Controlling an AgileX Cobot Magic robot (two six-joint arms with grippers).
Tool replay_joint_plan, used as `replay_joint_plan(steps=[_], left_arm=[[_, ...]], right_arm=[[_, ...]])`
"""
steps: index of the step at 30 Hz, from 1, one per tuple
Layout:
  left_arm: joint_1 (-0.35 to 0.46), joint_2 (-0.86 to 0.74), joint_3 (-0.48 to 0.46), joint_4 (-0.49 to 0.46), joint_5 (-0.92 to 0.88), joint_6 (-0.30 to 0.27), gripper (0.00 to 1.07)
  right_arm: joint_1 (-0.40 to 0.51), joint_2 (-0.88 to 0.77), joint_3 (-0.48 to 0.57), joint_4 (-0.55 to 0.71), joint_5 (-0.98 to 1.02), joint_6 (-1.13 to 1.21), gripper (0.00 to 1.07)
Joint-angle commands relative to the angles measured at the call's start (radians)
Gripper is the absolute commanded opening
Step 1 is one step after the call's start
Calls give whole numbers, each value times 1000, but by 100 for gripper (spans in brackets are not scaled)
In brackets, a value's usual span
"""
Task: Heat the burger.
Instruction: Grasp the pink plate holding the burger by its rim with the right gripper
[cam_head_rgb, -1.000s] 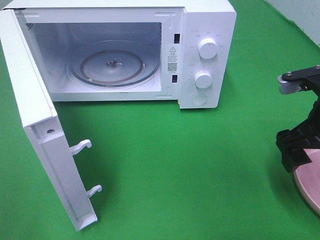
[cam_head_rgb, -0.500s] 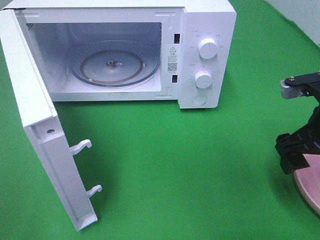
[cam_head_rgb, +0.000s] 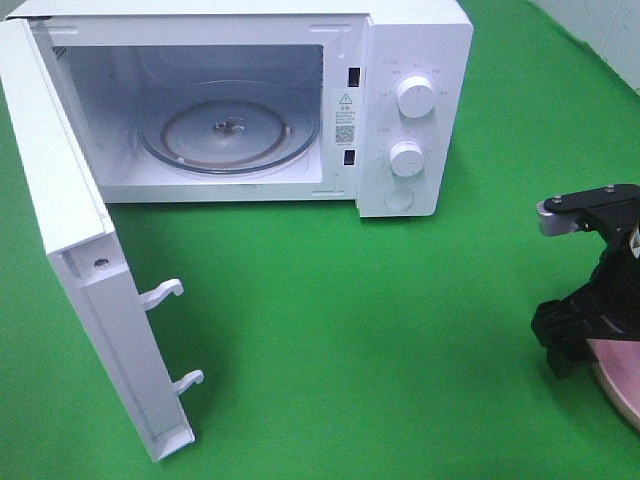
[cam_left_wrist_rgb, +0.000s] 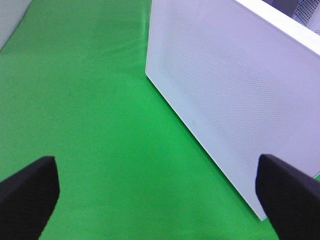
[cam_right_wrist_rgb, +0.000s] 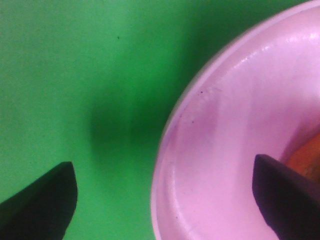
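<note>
Since the right gripper sits at the rim of the pink plate, the step in hand looks like the plate pickup. Right fingers are spread as wide as they go and hold nothing. One is over the green surface outside the rim, the other over the plate's inside. The burger is on that plate, but only an orange-brown sliver shows, right beside the inner finger. In the high view it's off frame. My advice is to come down with the rim centred between the fingers, keep the inner one off the bun and close on the rim only. I'd lift level, since the burger probably sits loose and would slide on a tilt. The microwave is open with its glass turntable bare, so the plate can go straight in, clear of the door and its latch hooks. The left gripper is wide open and empty, facing the door's outer face without touching. I'd hold it there for closing once the plate is in.
</note>
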Motion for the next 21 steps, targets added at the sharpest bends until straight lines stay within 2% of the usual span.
replay_joint_plan(steps=[1,21], left_arm=[[-3,-16,4,-1,-8,1,100],[-3,-16,4,-1,-8,1,100]], right_arm=[[-7,25,4,-2,-27,6,89],[-7,186,4,-11,-132,47,85]])
